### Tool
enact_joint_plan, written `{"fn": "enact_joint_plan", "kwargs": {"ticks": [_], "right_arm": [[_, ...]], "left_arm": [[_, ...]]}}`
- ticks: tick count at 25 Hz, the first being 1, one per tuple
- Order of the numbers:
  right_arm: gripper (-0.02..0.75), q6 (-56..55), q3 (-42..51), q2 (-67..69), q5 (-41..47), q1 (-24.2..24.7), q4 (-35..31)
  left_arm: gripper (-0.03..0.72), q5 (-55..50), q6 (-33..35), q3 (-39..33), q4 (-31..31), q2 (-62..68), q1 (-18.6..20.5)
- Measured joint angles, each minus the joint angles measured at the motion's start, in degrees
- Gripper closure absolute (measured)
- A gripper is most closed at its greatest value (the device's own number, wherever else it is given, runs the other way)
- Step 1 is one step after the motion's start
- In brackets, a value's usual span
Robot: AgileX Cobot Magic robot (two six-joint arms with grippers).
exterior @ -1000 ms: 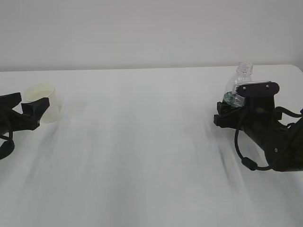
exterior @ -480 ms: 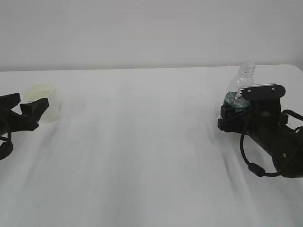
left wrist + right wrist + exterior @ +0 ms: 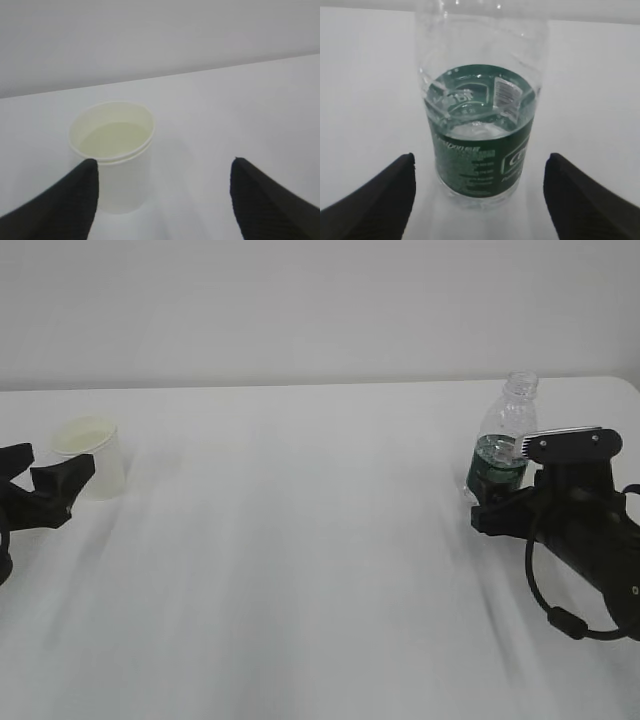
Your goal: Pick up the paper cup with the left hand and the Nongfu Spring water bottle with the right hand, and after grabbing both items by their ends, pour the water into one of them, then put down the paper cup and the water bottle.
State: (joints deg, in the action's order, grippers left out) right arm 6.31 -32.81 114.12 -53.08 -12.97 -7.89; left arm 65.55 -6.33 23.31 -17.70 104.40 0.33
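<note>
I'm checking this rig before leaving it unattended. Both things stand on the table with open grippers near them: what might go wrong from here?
1. The Nongfu Spring water bottle has no cap and holds water; a nudge from the open right hand may tip and spill it.
2. The paper cup looks light, with one finger of the open left hand right beside it, so it might be knocked over.

Occlusions / crops
Left hand (image 3: 40, 483) cut by left edge; bottle (image 3: 481, 107) neck cropped at top; right hand (image 3: 545, 502) hides its lower right side.
</note>
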Motion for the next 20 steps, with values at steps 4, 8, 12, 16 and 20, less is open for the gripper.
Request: {"fn": "enact_joint_plan", "kwargs": {"ticks": [4, 8, 12, 16, 20], "right_arm": [[0.143, -0.38, 2.99, -2.94, -0.58, 0.00, 0.23], [0.143, -0.37, 5.31, -5.80, -0.71, 0.00, 0.67], [0.143, -0.37, 7.13, -9.34, -0.81, 0.00, 0.87], [0.143, -0.37, 7.89, -12.55, -0.44, 0.00, 0.87], [0.143, -0.37, 7.81, -15.34, 1.32, 0.00, 0.87]], "left_arm": [[0.100, 0.00, 0.00, -2.18, 0.00, -1.81, 0.00], [0.100, 0.00, 0.00, -3.73, 0.00, -4.12, 0.00], [0.101, 0.00, -0.11, -4.59, -0.24, -7.04, 0.00], [0.101, 0.00, -1.84, -5.06, -0.48, -10.81, 0.00], [0.101, 0.00, -3.58, -5.06, -1.14, -14.52, 0.00]]}}
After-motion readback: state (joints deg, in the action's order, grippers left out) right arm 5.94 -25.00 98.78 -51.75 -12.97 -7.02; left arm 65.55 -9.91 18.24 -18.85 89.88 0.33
